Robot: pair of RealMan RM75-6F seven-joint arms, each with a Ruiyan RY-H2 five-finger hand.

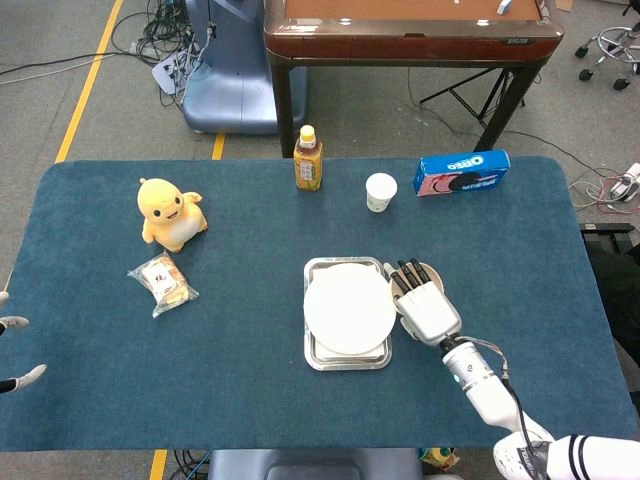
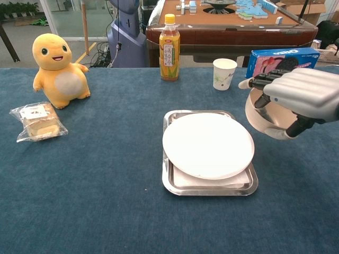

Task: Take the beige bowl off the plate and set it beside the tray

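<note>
Chest view shows the right hand [image 2: 304, 95] clamped on the round beige bowl [image 2: 265, 115], tilted, in the air at 3 o'clock of the rectangular steel tray [image 2: 209, 185]. The round white plate [image 2: 207, 144] lies on this tray. The left hand [image 1: 15, 350] is only partly visible; it is mostly open, in the air.

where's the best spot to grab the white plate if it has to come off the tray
Take the white plate by its right rim, coming in low from the right: that edge overhangs the tray, leaving room beneath. The right hand, nearest, holds the beige bowl.
</note>
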